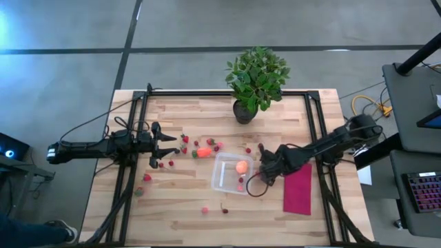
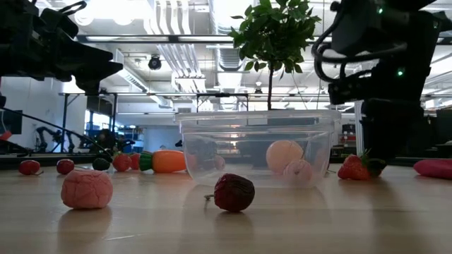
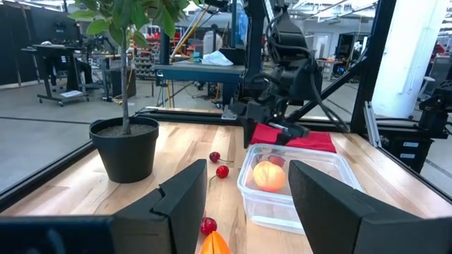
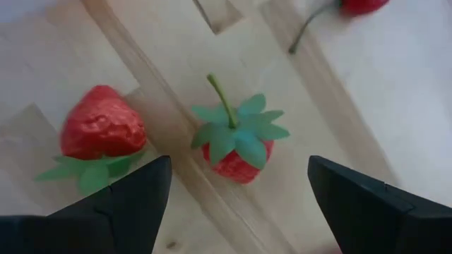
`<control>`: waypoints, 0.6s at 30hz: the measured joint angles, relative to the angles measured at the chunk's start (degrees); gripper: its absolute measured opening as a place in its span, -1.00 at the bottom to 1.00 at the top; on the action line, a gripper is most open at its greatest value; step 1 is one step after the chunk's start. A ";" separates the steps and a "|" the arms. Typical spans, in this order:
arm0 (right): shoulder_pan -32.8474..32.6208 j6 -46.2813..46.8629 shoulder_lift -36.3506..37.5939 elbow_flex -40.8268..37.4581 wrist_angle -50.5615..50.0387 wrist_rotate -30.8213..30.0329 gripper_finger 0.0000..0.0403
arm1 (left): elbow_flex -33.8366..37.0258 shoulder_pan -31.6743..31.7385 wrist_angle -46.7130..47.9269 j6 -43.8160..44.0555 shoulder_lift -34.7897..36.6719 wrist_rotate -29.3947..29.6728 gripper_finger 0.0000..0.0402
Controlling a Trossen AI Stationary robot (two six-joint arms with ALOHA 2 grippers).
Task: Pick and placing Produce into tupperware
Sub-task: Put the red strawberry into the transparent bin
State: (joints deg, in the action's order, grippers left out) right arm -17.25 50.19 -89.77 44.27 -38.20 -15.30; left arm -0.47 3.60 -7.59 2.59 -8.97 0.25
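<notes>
I am looking down on a grey concrete floor [image 1: 207, 27] that is running around the table, with dark seams crossing it toward the upper left of the frame. A keyboard [image 1: 420, 193] is sitting at the lower right edge, and yellow cable [image 1: 368, 107] is coiling on the floor at right. From table height I am seeing ceiling lights [image 2: 176, 14] glaring along the top, with pipes and ducts under them. Metal workbench frames [image 3: 60, 67] are standing at upper left, and a white pillar [image 3: 409, 56] is filling the upper right.
</notes>
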 joint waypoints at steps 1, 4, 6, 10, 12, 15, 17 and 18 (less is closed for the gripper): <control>0.42 0.22 -0.25 0.00 0.00 0.93 0.61 | 0.00 -0.02 -0.01 0.00 0.00 0.01 -0.07; 2.03 0.36 -0.23 0.00 0.07 3.40 0.61 | 0.00 0.00 0.00 0.00 0.00 0.02 -0.07; 3.16 0.20 0.27 -0.02 0.06 3.71 0.58 | 0.00 -0.01 0.00 0.00 0.00 0.01 -0.07; 6.40 -0.73 0.89 -0.34 1.03 6.11 0.46 | 0.00 -0.01 0.00 0.00 0.00 0.00 -0.07; 8.18 -0.76 0.81 -0.75 2.75 9.87 0.40 | 0.00 -0.02 0.00 0.00 0.00 0.02 -0.07; 10.57 -0.76 0.96 -1.14 4.13 13.28 0.31 | 0.00 0.00 0.01 0.00 -0.04 0.00 -0.07; 11.69 -0.52 1.31 -1.21 4.39 14.51 0.27 | 0.00 -0.02 -0.03 0.00 -0.04 0.01 -0.07; 12.24 -0.51 1.50 -1.24 4.77 14.90 0.26 | 0.00 -0.01 -0.04 0.00 -0.08 0.00 -0.07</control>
State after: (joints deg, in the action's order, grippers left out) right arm -5.01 49.69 -88.28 43.03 -33.43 -0.40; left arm -0.47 3.59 -7.63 2.59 -9.06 0.25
